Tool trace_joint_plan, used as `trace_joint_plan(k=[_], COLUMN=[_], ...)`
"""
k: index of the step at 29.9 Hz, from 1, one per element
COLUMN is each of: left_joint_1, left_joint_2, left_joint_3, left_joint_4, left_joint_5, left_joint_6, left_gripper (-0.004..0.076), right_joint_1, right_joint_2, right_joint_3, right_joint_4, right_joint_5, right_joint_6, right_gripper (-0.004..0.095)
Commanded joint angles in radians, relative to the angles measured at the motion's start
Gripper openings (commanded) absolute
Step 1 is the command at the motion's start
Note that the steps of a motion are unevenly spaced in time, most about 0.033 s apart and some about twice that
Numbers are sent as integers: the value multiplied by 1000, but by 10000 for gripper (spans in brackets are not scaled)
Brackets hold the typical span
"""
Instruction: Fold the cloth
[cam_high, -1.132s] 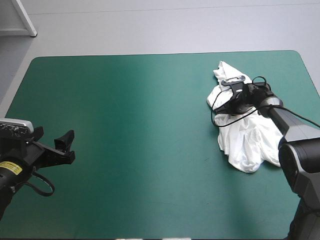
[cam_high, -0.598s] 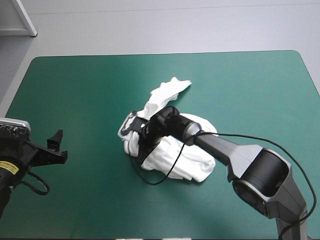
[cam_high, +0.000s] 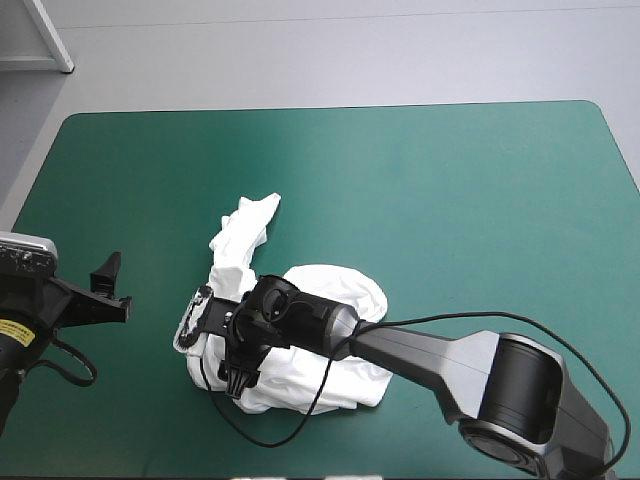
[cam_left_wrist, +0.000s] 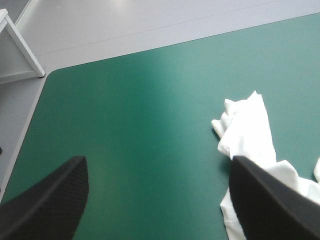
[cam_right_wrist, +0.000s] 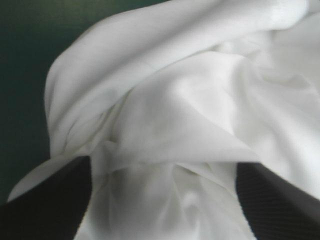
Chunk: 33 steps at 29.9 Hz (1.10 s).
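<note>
"T-shirt (cam_high: 330, 290) first: where do you have it?"

"It's a crumpled white heap on the teal-green cover (cam_high: 400, 170), left of the middle and toward the near edge. One narrow tail (cam_high: 248, 225) trails toward the far side. None of it lies flat."

"And your right gripper?"

"My right gripper (cam_high: 228, 345) is down at the heap's left end, with the arm reaching across from the right. In its wrist view the black fingers (cam_right_wrist: 45, 205) stand wide apart with folds of cloth lying between them. So it's spread open and gripping nothing."

"Left?"

"My left gripper (cam_high: 112, 288) hangs near the table's left edge, apart from the cloth. Its fingers are also parted and it's empty. Its camera shows the tail just ahead."

"So what's the step?"

"As I judge it, spreading the heap out, because no fold can begin until it's flat. To do that well, I'd want the right fingers to close on a single layer at an edge, a hem or a shoulder. The bunched middle now between them is the wrong place, since a pinch through several layers would lift the whole lump. Then I'd bring the left in on that tail and draw the two apart low over the table, so the cloth opens rather than twists."

"Any doubt?"

"I can't tell which layer is uppermost, so I'd close slowly."
</note>
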Motion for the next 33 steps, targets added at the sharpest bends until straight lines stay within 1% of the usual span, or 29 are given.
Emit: trace_joint_plan(k=[1,4,7,10,11,15,17,21,25,27,33], left_joint_1=[-5,-5,-5,-5,-5,-5,-5,-5,-5,-5,-5], left_joint_2=[2,2,2,4,4,20,39,124,268,358,639], left_joint_3=[-33,-33,-33,-33,-33,-33,-33,-33,-67,-116,-279], left_joint_4=[-1,-6,-6,-13,-17,-63,-97,-191,-326,-347,-337], left_joint_5=[-70,-59,-38,-6,8,62,76,60,21,15,1], left_joint_6=[-4,-4,-5,-11,-11,-11,-2,70,153,156,156], left_gripper=[566,566,566,566,566,566,566,566,566,566,566], right_joint_1=[-2,-2,-2,-2,-4,-4,-4,-2,-2,-2,-2], right_joint_2=[-131,-218,-321,-425,-453,-620,-696,-824,-873,-873,-873], right_joint_3=[-39,-39,-39,-37,-34,41,105,284,442,499,641], right_joint_4=[-131,-270,-375,-409,-406,-289,-244,-168,-130,-105,-39], right_joint_5=[31,146,262,375,386,383,383,383,383,381,291], right_joint_6=[169,353,444,486,488,531,582,673,723,735,771], right_gripper=[906,835,790,789,789,779,765,741,741,741,741])
